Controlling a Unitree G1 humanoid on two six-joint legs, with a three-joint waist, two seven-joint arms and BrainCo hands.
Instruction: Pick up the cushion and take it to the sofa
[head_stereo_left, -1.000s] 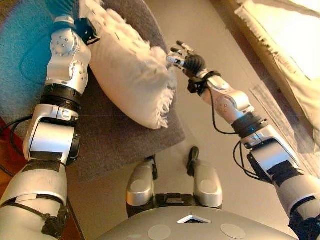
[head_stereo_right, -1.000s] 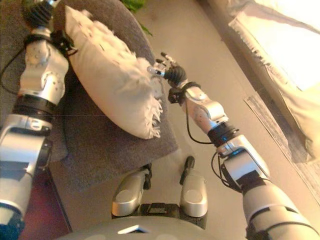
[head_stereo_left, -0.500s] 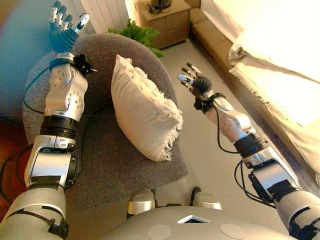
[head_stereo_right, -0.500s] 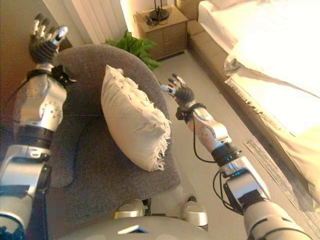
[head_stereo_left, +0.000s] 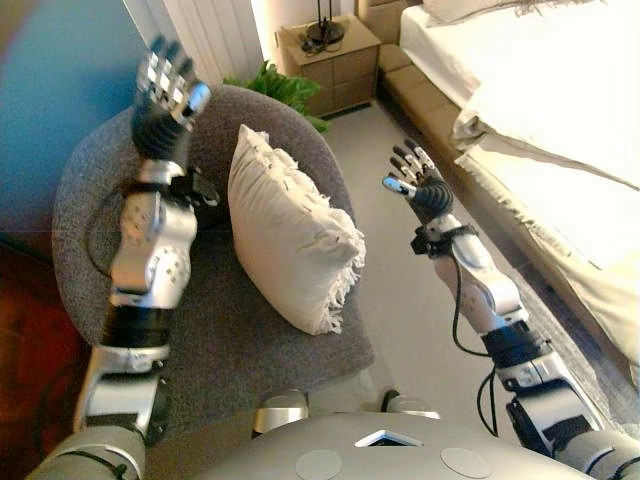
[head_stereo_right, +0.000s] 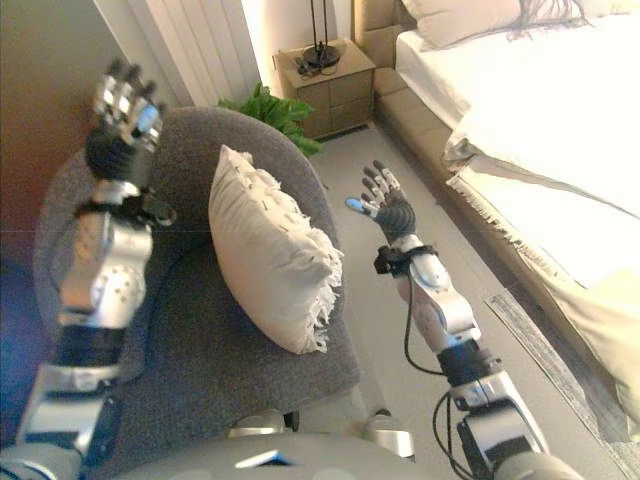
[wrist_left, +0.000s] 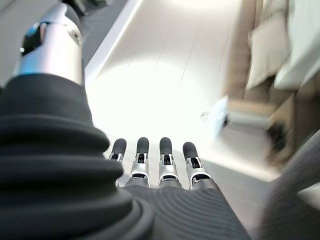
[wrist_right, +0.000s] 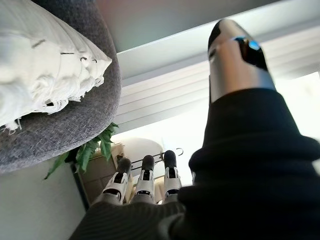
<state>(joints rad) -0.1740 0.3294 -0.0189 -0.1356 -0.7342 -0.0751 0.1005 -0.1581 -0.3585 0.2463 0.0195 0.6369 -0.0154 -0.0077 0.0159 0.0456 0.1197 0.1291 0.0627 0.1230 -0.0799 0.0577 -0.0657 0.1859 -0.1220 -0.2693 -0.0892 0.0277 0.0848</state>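
A cream fringed cushion (head_stereo_left: 290, 240) stands on edge on the seat of a grey round armchair (head_stereo_left: 220, 340), leaning toward the backrest. My left hand (head_stereo_left: 165, 100) is raised to the cushion's left, in front of the chair's backrest, fingers straight and apart, touching nothing. My right hand (head_stereo_left: 418, 183) is held up to the cushion's right, past the chair's edge and over the floor, also open and empty. A clear gap separates each hand from the cushion. The right wrist view shows the cushion (wrist_right: 45, 60) and the chair's rim (wrist_right: 75, 135) beside my fingers (wrist_right: 145, 180).
A bed with pale covers (head_stereo_left: 560, 120) runs along the right side. A wooden nightstand (head_stereo_left: 340, 60) with a lamp base stands at the back, a green plant (head_stereo_left: 280, 85) beside it behind the chair. Bare floor (head_stereo_left: 400, 300) lies between chair and bed.
The camera has tilted up, showing more of the room. Both hands came off the cushion's sides and rose, now spread apart from it. The cushion stays on the chair.
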